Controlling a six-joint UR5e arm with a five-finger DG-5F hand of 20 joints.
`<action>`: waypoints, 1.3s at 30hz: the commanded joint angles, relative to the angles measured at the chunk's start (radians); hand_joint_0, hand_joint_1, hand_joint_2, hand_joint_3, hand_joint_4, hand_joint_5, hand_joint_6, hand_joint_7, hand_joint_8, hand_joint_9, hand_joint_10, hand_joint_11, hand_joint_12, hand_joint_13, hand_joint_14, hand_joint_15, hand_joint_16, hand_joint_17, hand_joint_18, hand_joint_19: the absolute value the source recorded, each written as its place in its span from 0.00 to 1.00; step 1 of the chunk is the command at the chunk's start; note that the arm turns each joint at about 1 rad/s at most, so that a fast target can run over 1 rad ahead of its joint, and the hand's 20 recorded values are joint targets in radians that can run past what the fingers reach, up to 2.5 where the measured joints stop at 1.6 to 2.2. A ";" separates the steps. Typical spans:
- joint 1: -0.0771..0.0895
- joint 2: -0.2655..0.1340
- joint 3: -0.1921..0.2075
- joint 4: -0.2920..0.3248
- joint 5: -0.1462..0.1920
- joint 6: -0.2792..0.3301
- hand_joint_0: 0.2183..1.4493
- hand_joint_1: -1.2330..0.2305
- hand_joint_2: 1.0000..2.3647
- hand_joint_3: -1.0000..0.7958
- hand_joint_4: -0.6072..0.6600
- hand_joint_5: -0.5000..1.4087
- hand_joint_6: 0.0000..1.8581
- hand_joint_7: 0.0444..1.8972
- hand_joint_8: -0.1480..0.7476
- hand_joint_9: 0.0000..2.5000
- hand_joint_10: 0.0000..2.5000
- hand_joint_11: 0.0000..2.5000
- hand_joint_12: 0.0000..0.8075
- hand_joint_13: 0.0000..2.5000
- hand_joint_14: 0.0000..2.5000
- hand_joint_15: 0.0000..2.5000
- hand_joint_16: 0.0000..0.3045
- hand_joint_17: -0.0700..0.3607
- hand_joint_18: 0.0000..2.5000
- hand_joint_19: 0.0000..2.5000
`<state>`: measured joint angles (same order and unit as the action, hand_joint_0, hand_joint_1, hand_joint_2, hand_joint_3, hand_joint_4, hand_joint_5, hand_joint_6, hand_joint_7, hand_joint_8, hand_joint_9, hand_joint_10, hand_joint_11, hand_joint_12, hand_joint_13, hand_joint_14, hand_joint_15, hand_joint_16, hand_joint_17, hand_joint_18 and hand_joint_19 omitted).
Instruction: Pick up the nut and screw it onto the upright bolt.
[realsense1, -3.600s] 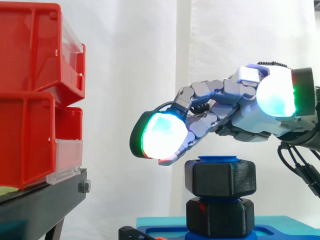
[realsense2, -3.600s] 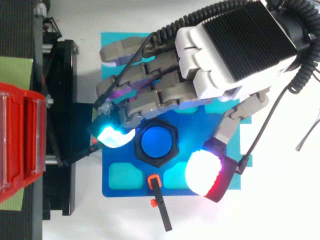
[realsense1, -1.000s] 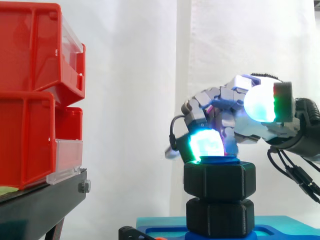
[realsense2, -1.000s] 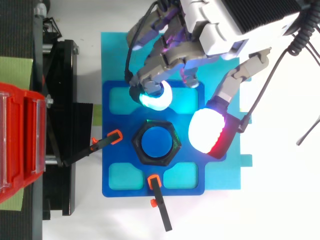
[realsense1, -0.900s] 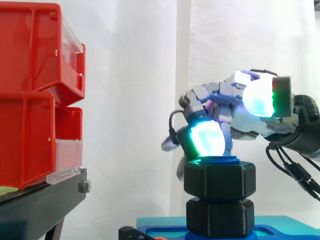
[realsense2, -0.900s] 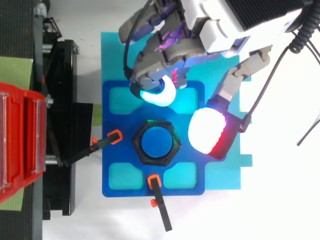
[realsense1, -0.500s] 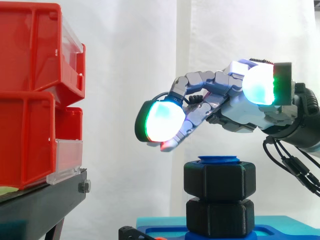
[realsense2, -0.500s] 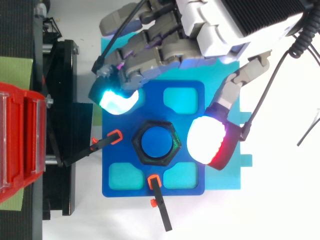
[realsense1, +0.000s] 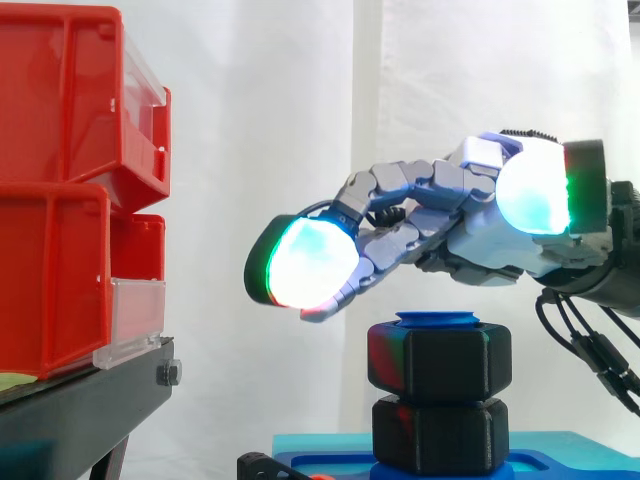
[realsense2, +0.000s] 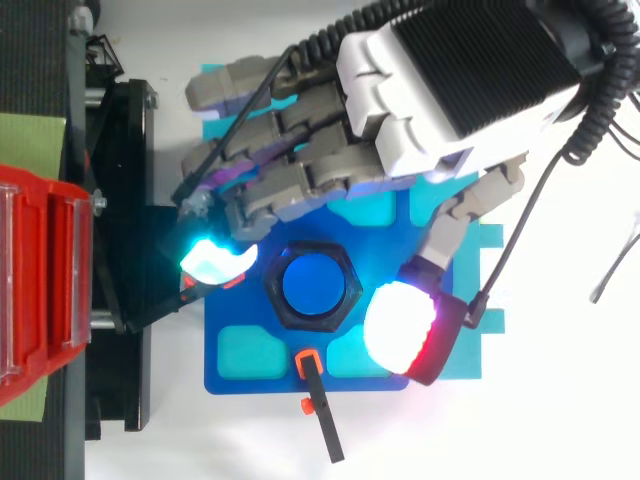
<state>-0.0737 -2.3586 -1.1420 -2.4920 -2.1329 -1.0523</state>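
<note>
A black hexagonal nut (realsense1: 440, 360) sits threaded on the upright blue bolt (realsense2: 312, 284), whose blue top (realsense1: 438, 319) shows just above it. A second black hex block (realsense1: 438, 434) lies beneath, on the blue plate (realsense2: 250, 385). My hand (realsense1: 480, 240) hovers a little above the nut, apart from it, with nothing in it. Seen from above, the hand (realsense2: 450, 80) is open. Its straight fingers (realsense2: 270, 185) reach left past the nut, with a cyan-glowing fingertip (realsense2: 215, 262) at the nut's left. The thumb pad (realsense2: 405, 330) glows white and red at the nut's lower right.
Red bins (realsense1: 70, 190) are stacked on a black stand (realsense1: 90, 400) to the left. The blue plate rests on a teal mat (realsense2: 490, 235). An orange-tipped black clamp (realsense2: 312, 372) holds the plate's near edge; another reaches in from the stand (realsense2: 160, 310).
A second ago the fingers were curled down beside the bolt's top. They have since straightened and lifted, and the hand has swung over the nut towards the stand.
</note>
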 joint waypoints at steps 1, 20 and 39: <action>0.009 -0.001 -0.012 -0.024 0.001 0.000 0.18 0.71 0.00 0.28 0.60 0.16 0.27 0.32 0.43 0.22 0.00 0.00 0.40 0.17 0.00 0.00 0.12 0.36 0.04 0.00; 0.018 -0.001 -0.015 -0.027 0.011 0.002 0.20 0.68 0.00 0.28 0.69 0.20 0.27 0.55 0.49 0.27 0.00 0.00 0.39 0.24 0.00 0.00 0.10 0.32 0.13 0.00; 0.006 -0.001 -0.015 0.001 0.010 0.000 0.21 0.66 0.00 0.28 0.65 0.22 0.33 0.71 0.51 0.32 0.00 0.00 0.36 0.27 0.00 0.00 0.09 0.30 0.17 0.00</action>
<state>-0.0648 -2.3592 -1.1566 -2.4955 -2.1218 -1.0523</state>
